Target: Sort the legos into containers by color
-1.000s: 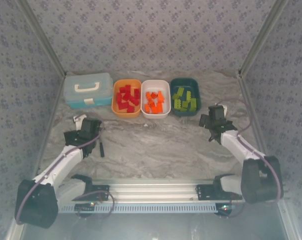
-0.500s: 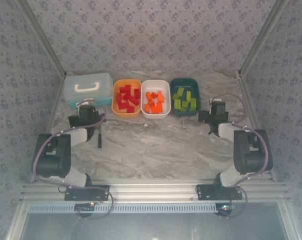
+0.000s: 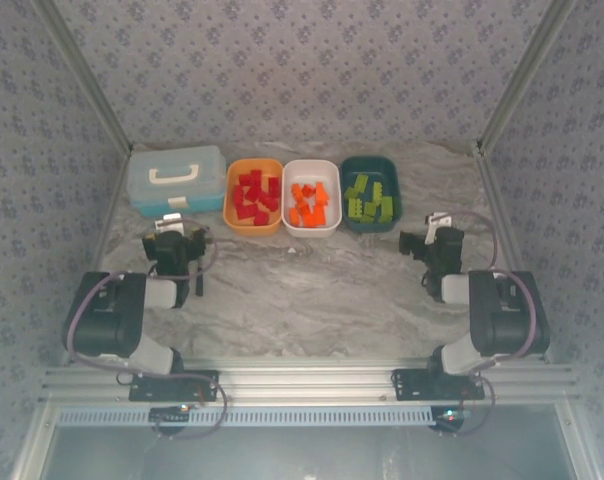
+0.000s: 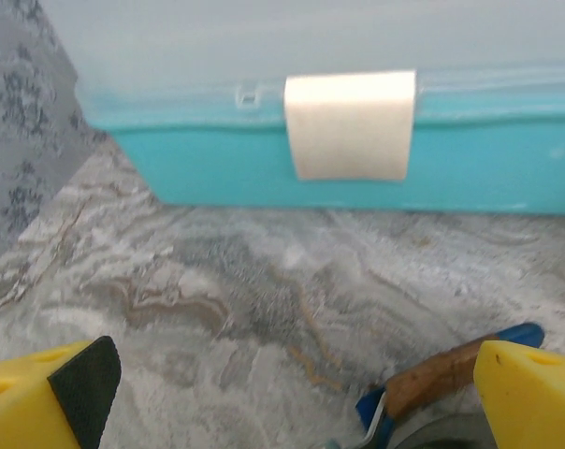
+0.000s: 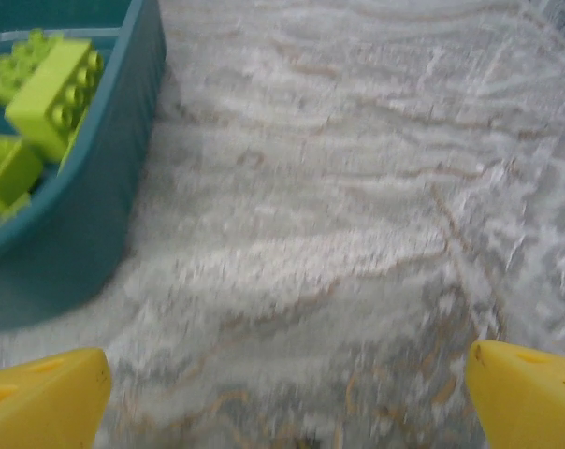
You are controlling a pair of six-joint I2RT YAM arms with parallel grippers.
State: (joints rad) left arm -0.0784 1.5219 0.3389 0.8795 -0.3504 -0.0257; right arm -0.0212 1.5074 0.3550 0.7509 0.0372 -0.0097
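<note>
Jaws on both arms stand wide, gripping nothing. At 12 o'clock on the table (image 3: 312, 295) I see red legos (image 3: 253, 197) in the orange tray (image 3: 252, 230), orange legos (image 3: 309, 203) in the white tray (image 3: 312, 233) and green legos (image 3: 370, 197) in the teal tray (image 3: 370, 227), the trays side by side. At 3 o'clock the right gripper (image 3: 432, 245) hangs near the teal tray. At 9 o'clock the left gripper (image 3: 177, 248) faces the light blue case (image 3: 175, 178) at 11.

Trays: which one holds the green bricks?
The dark teal rounded plastic tray, rightmost in the row. The orange plastic tray holds red plastic bricks, the white plastic tray orange bricks.
</note>
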